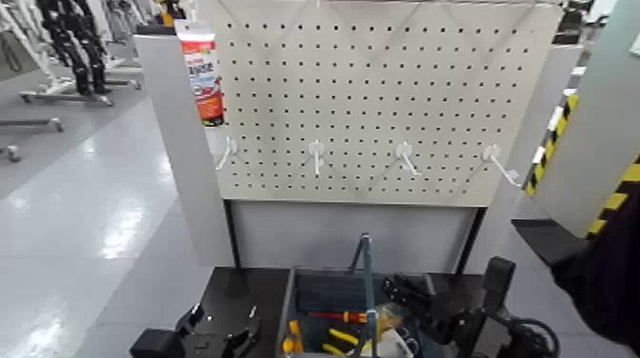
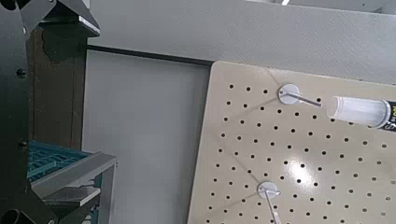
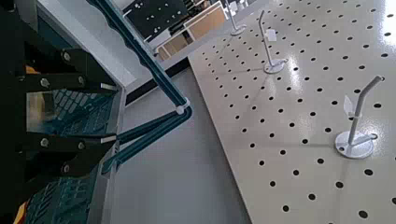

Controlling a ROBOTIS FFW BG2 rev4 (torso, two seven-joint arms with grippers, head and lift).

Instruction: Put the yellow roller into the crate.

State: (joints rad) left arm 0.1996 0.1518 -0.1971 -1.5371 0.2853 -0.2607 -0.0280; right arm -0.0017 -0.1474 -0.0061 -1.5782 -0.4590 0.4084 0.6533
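The pegboard (image 1: 371, 105) stands upright behind my work; the crate (image 1: 287, 309) sits in front of and below it, its tall handle (image 1: 369, 286) rising through the middle. My right gripper (image 1: 403, 307) is over the crate, on my right of that handle, its jaws apart with nothing clamped that I can make out. My left gripper (image 1: 229, 314) waits outside the crate, on its left side, jaws wide apart and empty.

Inside lie the pliers (image 1: 341, 338) and the screwdriver (image 1: 333, 315), both on my left of the handle. The pale shape (image 1: 391, 344) on the handle's right I take for the roller, already in the crate, though my right arm and the clutter hide too much to be sure. It lies below my right jaws and a little toward my body; I cannot tell its long axis. The right arm is clearly the nearer. If that is the roller, the placing looks done, and my next move is to lift the open jaws straight up, without brushing the handle.
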